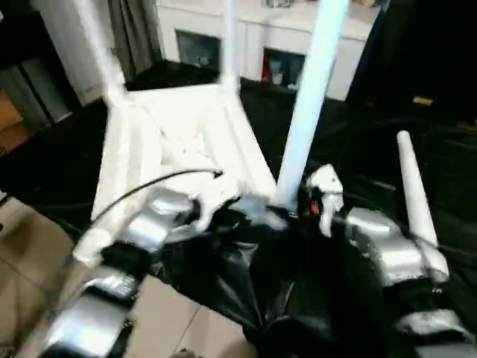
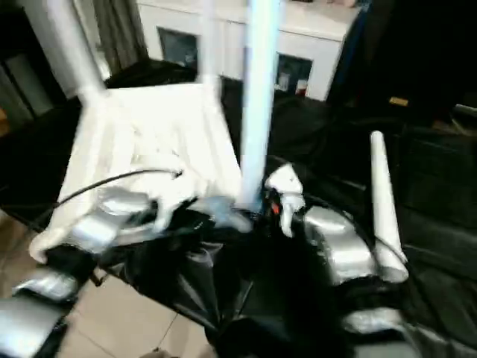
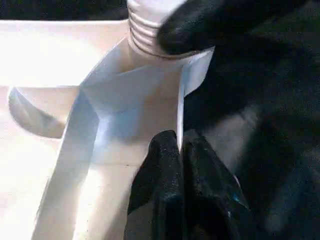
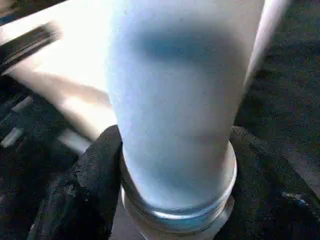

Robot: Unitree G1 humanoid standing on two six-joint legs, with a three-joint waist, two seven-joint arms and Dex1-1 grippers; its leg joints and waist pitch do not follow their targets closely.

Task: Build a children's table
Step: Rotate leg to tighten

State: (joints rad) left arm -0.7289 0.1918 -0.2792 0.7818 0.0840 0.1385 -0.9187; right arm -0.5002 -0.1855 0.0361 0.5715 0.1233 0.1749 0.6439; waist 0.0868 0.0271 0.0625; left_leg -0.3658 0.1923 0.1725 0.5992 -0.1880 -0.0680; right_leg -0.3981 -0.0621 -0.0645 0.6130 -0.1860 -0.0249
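Tabletop (image 1: 186, 142) lies upside down on the black cloth before us, its near corner socket holding an upright leg (image 1: 309, 97). Our right gripper (image 4: 170, 200) pinches that leg's base, long axis vertical; our left gripper (image 3: 177, 170), pressed together, clamps the rim beside it. A spare leg (image 1: 417, 201) lies nearer our right arm.

This looked like a lived-in home room. At twelve o'clock stood a white cabinet (image 1: 298, 45) with glass-fronted shelves holding small items, grey curtains (image 1: 134, 30) hung at eleven o'clock, and pale floor tiles (image 1: 30, 253) showed at eight o'clock.
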